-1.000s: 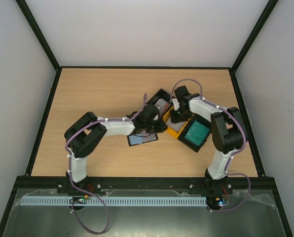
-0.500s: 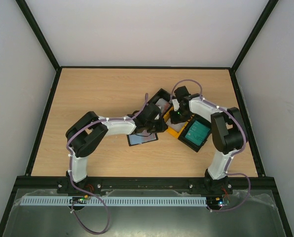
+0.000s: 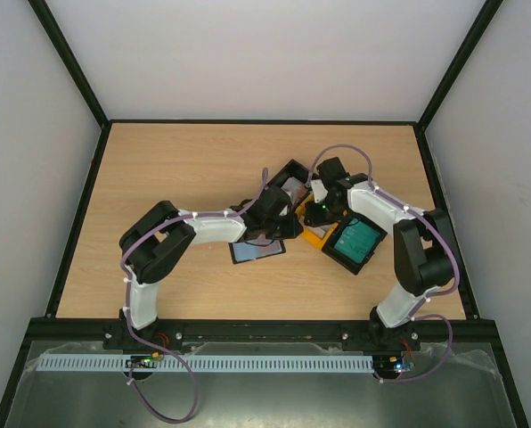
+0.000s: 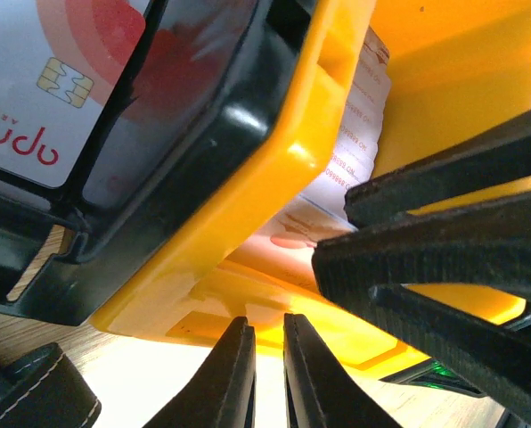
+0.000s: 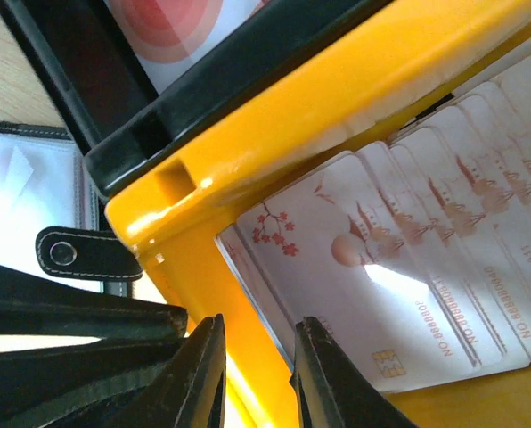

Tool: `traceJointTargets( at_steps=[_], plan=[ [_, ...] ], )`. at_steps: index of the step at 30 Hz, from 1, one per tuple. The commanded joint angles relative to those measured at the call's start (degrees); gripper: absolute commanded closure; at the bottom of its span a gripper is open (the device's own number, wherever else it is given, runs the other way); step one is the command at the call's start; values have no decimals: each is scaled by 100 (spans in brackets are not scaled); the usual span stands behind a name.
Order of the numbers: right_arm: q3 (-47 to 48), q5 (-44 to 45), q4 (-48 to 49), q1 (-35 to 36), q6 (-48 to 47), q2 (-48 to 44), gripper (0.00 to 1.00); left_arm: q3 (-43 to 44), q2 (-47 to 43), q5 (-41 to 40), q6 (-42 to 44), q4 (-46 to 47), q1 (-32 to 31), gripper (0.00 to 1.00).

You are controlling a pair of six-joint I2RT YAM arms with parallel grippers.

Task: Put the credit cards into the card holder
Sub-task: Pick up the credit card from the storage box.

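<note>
Two claws stood close together at the bins on the table (image 3: pixel 176 160). On the left claw (image 4: pixel 267 379), the fingers were almost pressed together, a thin slit between them, tips just below the outer wall of the yellow bin (image 4: pixel 274 178); whether anything was pinched could not be told. On the right claw (image 5: pixel 255 379), the fingers were part-way spread at the yellow bin's end wall, with the near edge of the front pale card (image 5: pixel 319 285) in the gap; a firm pinch could not be confirmed. Behind that card, more pale cards (image 5: pixel 479 178) lay fanned and overlapping in the yellow bin. One red-and-white card (image 4: pixel 52 80) lay in the black bin (image 4: pixel 194 152) joined to the yellow one. A teal card (image 3: pixel 355 239) showed face up in another black bin (image 3: pixel 340 259) just right of the yellow one. The holder (image 3: pixel 257 251) lay open on the table, just left of the yellow bin and beside the left claw, pale lining upward. Its clasp tab (image 5: pixel 87 254) lay near the yellow bin's corner.
</note>
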Motion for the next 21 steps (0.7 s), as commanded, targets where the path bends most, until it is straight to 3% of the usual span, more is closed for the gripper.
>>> traceJointTargets(
  at_steps=[1,13,21],
  plan=[
    [-270,-65,-370,147,108,-127,79,25,205,-242,101,-209,85,87],
    [-406,201,-353,212,178,-186,78,-134,-121,-347,143,-189,84,87],
    [-352,490,-296,254,143,-92,63,-275,-571,-600,231,-308,94,87]
  ],
)
